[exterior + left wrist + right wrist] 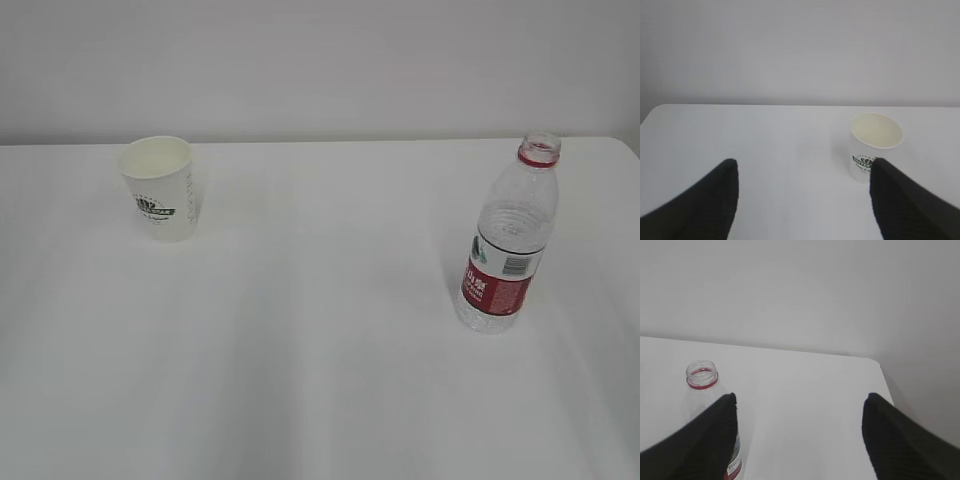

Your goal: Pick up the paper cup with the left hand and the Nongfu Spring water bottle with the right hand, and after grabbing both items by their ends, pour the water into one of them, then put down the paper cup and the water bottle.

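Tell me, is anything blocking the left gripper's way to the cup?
Nothing visible. In the left wrist view the cup stands upright on bare table, ahead and right of the open left gripper, with only tabletop between them.

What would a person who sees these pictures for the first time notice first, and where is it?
First the clear Nongfu Spring water bottle with its red label, standing upright and uncapped on the right of the white table. Next the paper cup with a dark green logo, upright at the far left. Neither is held: the left hand and the right hand are open, short of them.
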{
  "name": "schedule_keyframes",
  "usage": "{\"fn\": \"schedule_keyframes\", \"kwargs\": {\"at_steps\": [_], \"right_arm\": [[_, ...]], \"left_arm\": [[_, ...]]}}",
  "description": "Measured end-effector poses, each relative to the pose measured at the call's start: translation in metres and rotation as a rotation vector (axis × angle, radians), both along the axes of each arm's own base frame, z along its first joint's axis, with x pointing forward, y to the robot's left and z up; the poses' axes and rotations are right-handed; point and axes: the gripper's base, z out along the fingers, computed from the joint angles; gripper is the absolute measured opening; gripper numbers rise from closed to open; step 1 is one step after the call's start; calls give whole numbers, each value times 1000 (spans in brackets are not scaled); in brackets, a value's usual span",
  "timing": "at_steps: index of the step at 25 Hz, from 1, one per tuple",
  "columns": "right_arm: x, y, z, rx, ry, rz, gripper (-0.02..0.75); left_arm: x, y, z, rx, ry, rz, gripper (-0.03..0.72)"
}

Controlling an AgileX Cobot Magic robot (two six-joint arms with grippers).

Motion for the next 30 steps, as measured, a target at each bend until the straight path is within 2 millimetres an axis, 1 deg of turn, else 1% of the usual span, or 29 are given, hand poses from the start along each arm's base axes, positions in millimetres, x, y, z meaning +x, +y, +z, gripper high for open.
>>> {"fn": "schedule_keyframes", "kwargs": {"at_steps": [8,15,19,24,30], "right_arm": [[13,0,-3,-8,9,1,590],[23,-1,-14,-8,-20,-3,590],[30,-1,-14,-6,-44,-5,590],[45,-1,-16,-1,-73,-8,590],[64,-1,-28,-15,-39,-4,590]], "left_arm": [[25,1,-15,-1,57,3,587],[45,1,-28,0,94,7,587],[54,2,-34,-1,98,10,587],[67,2,-44,-1,112,13,587],[76,3,-50,-1,88,17,587]]}}
